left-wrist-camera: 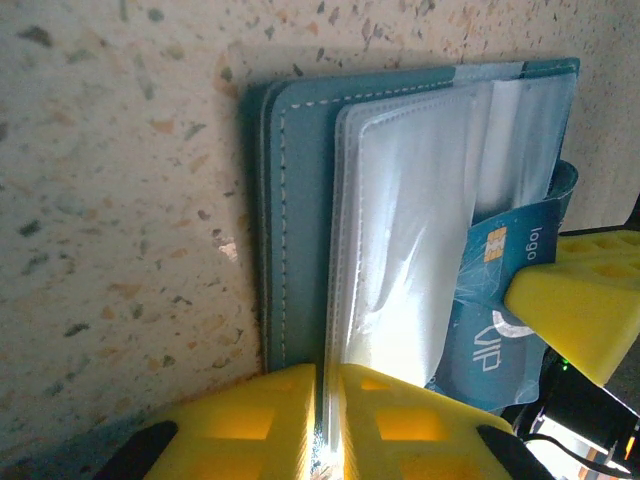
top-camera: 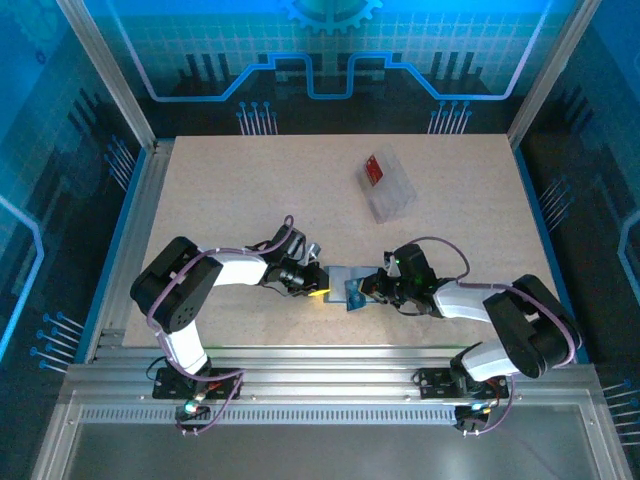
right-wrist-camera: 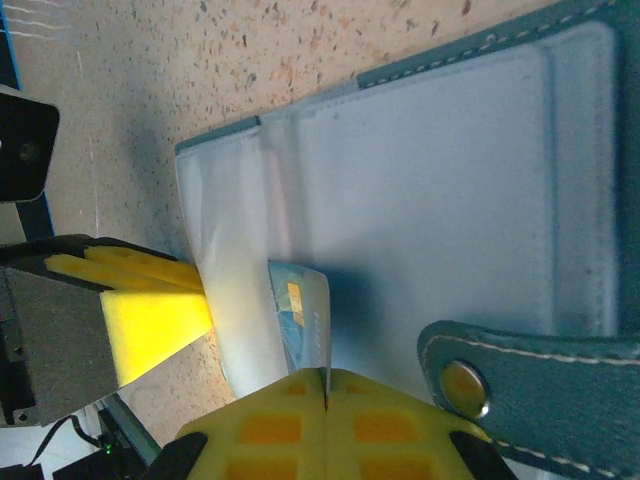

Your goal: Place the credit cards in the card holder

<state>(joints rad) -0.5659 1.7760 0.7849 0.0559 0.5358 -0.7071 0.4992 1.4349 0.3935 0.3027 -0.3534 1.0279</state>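
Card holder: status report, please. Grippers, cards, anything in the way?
Left gripper shut on card holder sleeve. Right gripper shut on blue card at pocket mouth. Red card in clear tray. Nothing in the way.

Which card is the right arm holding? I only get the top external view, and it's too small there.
Observer: The blue card; the right wrist view shows the right fingers pinched shut on its edge.
Operator: Is it in a pocket?
Observer: Not yet: it is held above a clear sleeve of the card holder.
Operator: And the left arm?
Observer: The left fingers are shut on a sleeve's edge.
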